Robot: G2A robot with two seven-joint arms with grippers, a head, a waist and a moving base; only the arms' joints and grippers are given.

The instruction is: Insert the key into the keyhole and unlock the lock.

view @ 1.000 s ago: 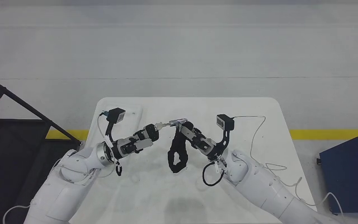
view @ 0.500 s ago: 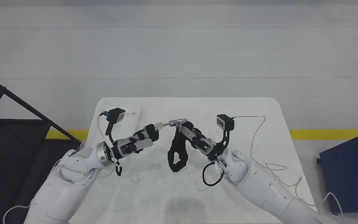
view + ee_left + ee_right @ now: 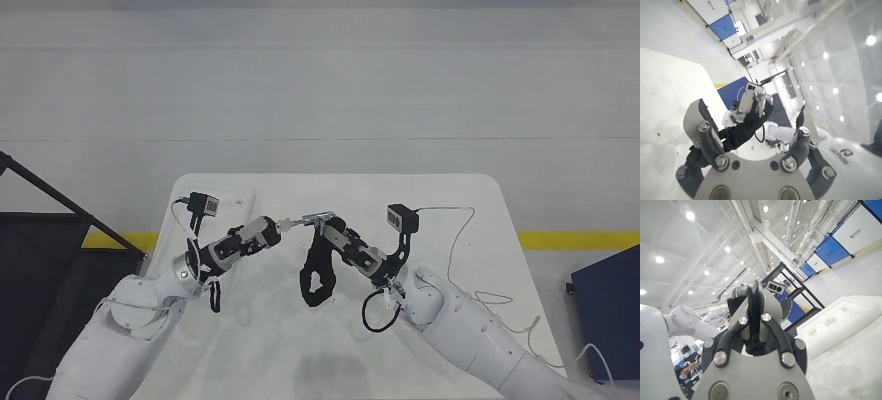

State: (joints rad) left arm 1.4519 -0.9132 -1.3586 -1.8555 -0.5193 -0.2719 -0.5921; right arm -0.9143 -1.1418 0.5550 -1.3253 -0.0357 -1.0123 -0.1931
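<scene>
Key in the lock, left claw standing off wide

Top view: both arms meet above the middle of the white tabletop (image 3: 450,220). The right claw (image 3: 322,222) holds the lock (image 3: 318,215) up off the surface, and a black strap (image 3: 316,275) hangs from it in a loop. The key (image 3: 291,222) sticks out of the lock toward the left claw (image 3: 277,227), which sits just beside the key's free end.

Left wrist view: the left claw (image 3: 751,108) is spread wide and grips nothing. Beyond it, the right claw (image 3: 753,94) carries the silver lock (image 3: 767,97), with the key (image 3: 761,107) seated in it and pointing back this way. The strap (image 3: 745,126) trails down from the lock toward one finger (image 3: 696,117); cannot tell whether they touch.

Right wrist view: the right claw (image 3: 754,294) is narrow, pinched on the strap (image 3: 753,317), with the lock (image 3: 741,291) at its tips. A white foam tray (image 3: 838,321) lies on the tabletop nearby
</scene>
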